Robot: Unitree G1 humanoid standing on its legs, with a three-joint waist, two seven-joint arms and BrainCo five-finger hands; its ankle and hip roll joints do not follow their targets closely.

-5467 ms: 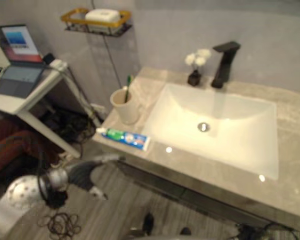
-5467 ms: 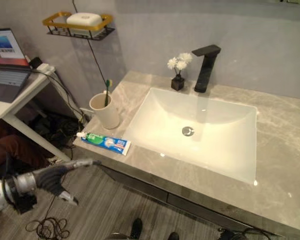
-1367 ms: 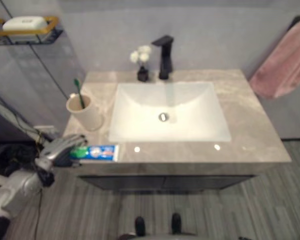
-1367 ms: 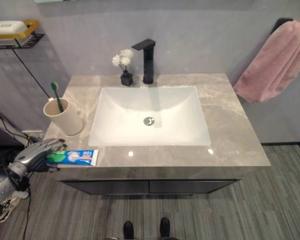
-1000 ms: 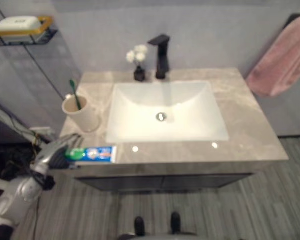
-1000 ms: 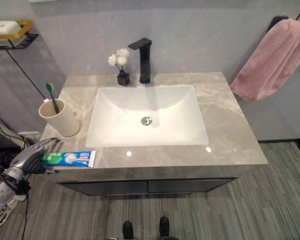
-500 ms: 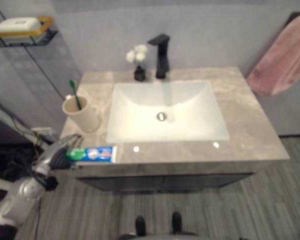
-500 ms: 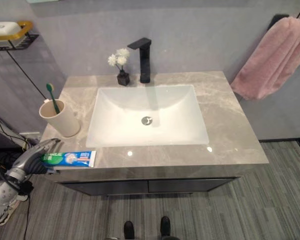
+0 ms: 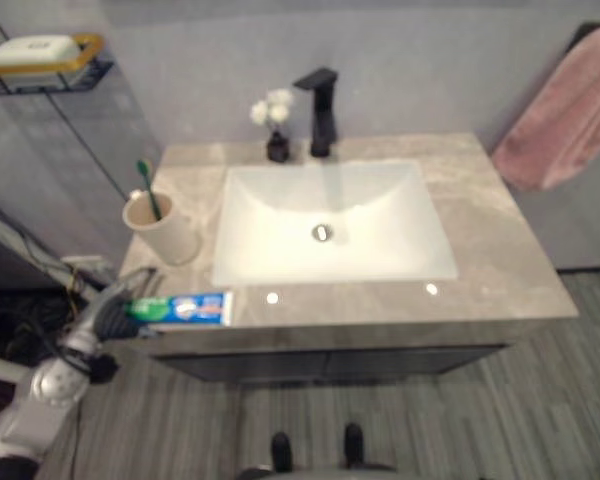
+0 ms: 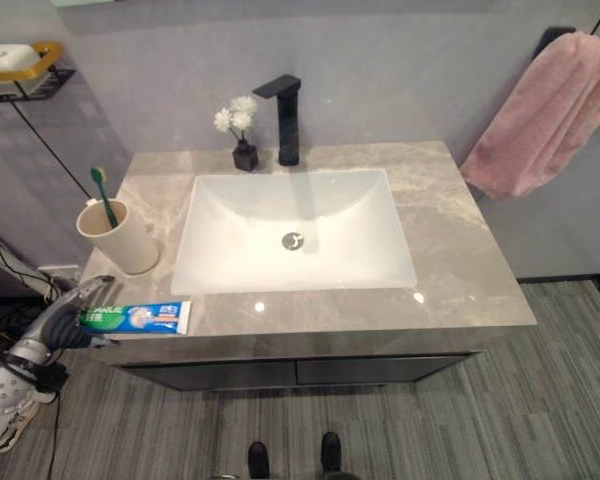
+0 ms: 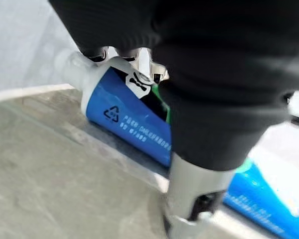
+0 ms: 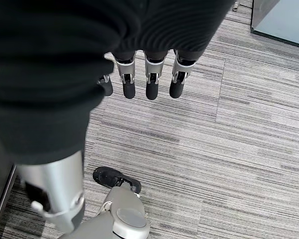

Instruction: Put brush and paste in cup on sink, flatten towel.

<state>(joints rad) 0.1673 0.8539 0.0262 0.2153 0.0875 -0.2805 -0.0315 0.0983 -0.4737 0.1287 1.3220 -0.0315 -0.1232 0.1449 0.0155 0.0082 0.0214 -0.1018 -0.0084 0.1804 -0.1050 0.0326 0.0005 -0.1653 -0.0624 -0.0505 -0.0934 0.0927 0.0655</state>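
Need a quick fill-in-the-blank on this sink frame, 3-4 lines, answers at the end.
1. The green toothbrush stands in the ____ on the left of the counter.
2. The left hand is at the cap end of the ____, which lies on the counter's front edge.
3. The pink towel hangs on the ____.
4. The black faucet stands beside a small vase of white ____.

Answers: cup; toothpaste; wall; flowers

Grey veined stone-look desk (image 10: pixel 450 230), polished, around a glossy white basin (image 10: pixel 295 235); matt black metal tap (image 10: pixel 283 118); matt beige cup (image 10: pixel 115 237); glossy blue plastic paste tube (image 10: pixel 140 317); soft pink terry towel (image 10: pixel 545 115); striped grey floor (image 12: pixel 249 149), matt, wood-look.
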